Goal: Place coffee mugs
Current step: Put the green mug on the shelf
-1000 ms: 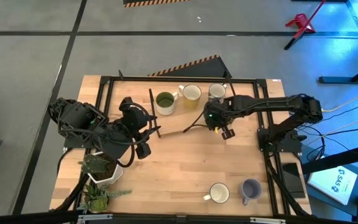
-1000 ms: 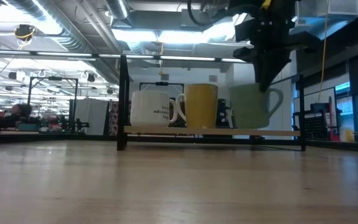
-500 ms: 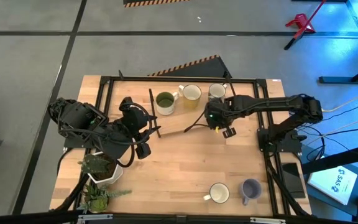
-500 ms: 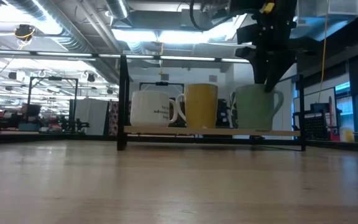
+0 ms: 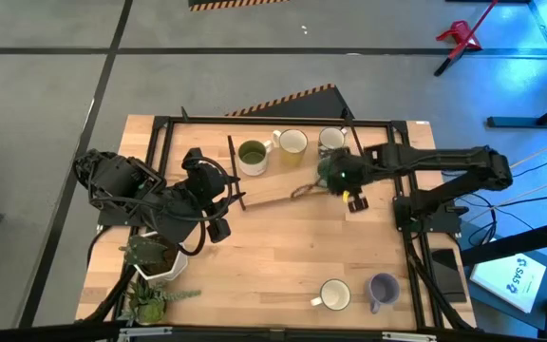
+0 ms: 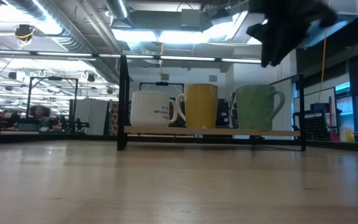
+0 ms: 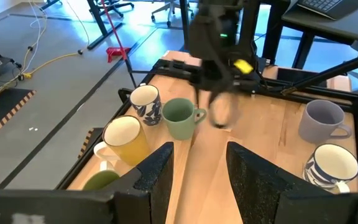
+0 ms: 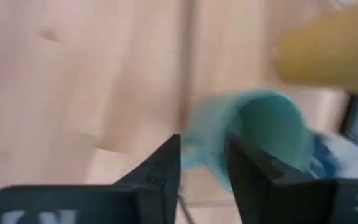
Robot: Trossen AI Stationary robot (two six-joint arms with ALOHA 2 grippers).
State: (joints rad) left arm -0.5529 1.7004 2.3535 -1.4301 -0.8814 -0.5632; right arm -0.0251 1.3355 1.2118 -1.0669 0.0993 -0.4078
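In the low view, three mugs stand upright in a row on a low wooden ledge [image 6: 210, 131] at the table's far side: a white mug [image 6: 151, 107], a yellow mug [image 6: 201, 106] and a green mug [image 6: 257, 107]. A blue-patterned white mug [image 7: 145, 99] stands behind them. A lavender mug [image 5: 383, 288] and another patterned white mug [image 5: 335, 294] rest on the table near its near edge. My right gripper [image 6: 284, 34] hangs open above the green mug [image 8: 260, 130], clear of it. My left gripper [image 7: 199, 168] waits open at the table's left [image 5: 218, 228].
A black metal frame [image 5: 254, 121] borders the table's far part, and its posts stand at both ends of the ledge. A white plant pot [image 5: 155, 261] with greenery sits by the left arm. Bare wood lies between the far row and the two near mugs.
My right gripper has come off the green mug's rim, risen well above it and drifted a little toward the table's right edge. The green mug stays upright on the ledge at the right end of the row.
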